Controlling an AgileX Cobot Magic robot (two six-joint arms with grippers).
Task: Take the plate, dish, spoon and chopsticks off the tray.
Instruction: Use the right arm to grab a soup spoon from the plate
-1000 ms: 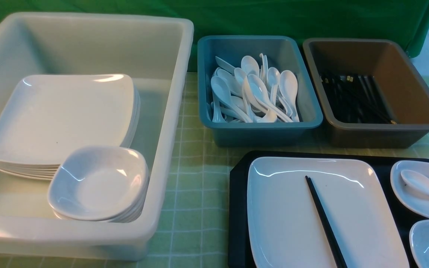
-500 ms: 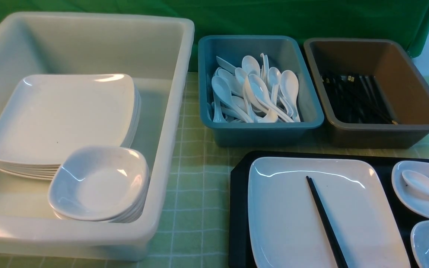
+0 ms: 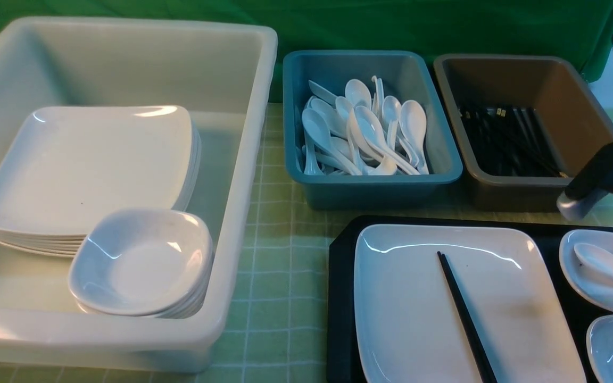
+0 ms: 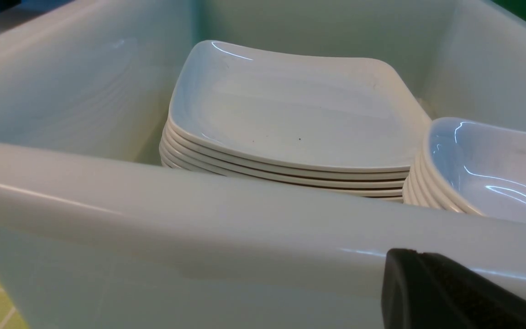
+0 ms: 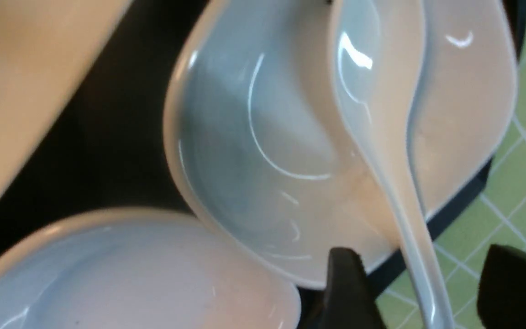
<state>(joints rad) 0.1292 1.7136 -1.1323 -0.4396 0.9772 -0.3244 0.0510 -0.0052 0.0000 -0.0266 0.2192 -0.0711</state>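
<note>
Spoon [image 3: 594,258] lying in dish [image 3: 586,292], tray's [image 3: 341,298] far right corner | right gripper [image 5: 420,274] wide open, empty, straddling handle | risk: glossy handle squirting out as jaws close, or levering dish over tray rim

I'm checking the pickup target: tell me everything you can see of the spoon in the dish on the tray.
The spoon is glossy white, ceramic-looking, with a deep oval bowl and a narrow handle. It lies bowl-up in a small white dish at the right end of the black tray, its handle sticking out over the dish's rim. The open right claw straddles the handle without gripping it.
</note>
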